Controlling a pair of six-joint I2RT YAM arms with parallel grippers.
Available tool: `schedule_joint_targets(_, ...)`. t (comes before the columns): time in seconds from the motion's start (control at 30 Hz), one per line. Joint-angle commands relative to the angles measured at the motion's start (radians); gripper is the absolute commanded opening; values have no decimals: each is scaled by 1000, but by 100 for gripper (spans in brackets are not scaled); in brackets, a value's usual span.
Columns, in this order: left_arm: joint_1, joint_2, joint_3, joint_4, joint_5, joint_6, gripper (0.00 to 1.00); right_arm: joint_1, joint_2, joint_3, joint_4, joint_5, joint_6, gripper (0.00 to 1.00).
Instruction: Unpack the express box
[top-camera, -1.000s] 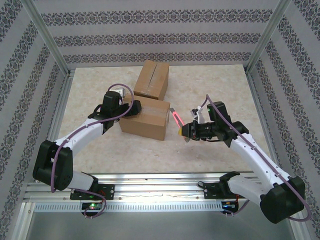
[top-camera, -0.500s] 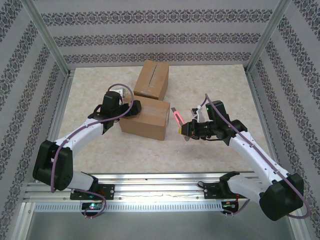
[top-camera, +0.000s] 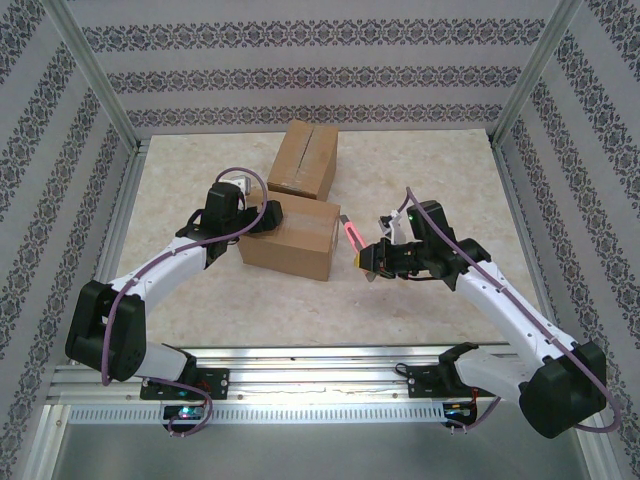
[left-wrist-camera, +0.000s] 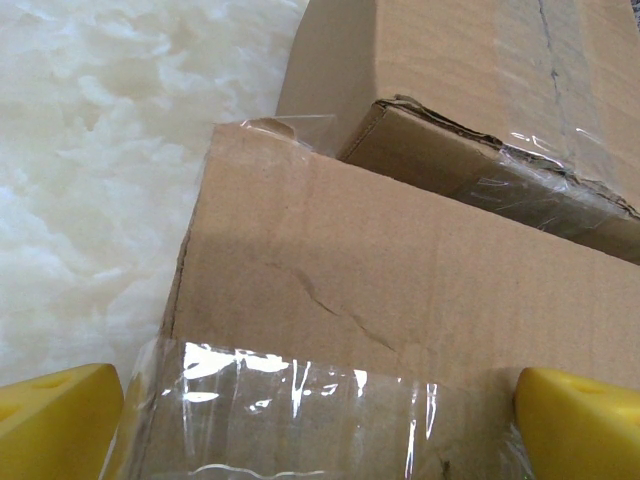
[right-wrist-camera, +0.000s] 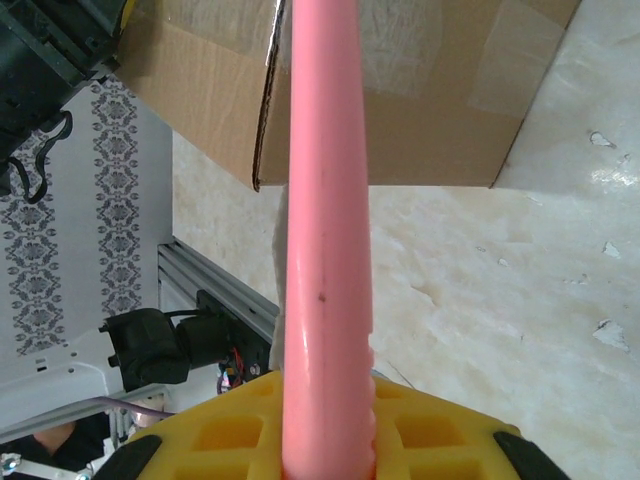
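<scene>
Express box (top-camera: 290, 240) sits taped shut on the bench (top-camera: 420, 180); left pincer (top-camera: 268, 216) spread wide, straddling its left end; right pincer (top-camera: 368, 260) clamped on a pink knife (top-camera: 352, 236) — probably a box cutter — long axis aimed at the box's right end, just beside.

Your top camera looks down from above the near edge, taking in the whole table (top-camera: 430, 170). Your left wrist view sits hard against the nearer box (left-wrist-camera: 400, 300) — your right wrist sights along the pink cutter (right-wrist-camera: 325, 250) at that same box.
</scene>
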Motion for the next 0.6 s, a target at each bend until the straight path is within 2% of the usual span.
schedule_joint_targets(0.0,1,13,-35,-63,-20,25,100,13,-5,18,30,10,13,0)
schedule_joint_targets(0.57,1,13,-40,-57,-19,22,100,36,4,-4,35,29,26,0)
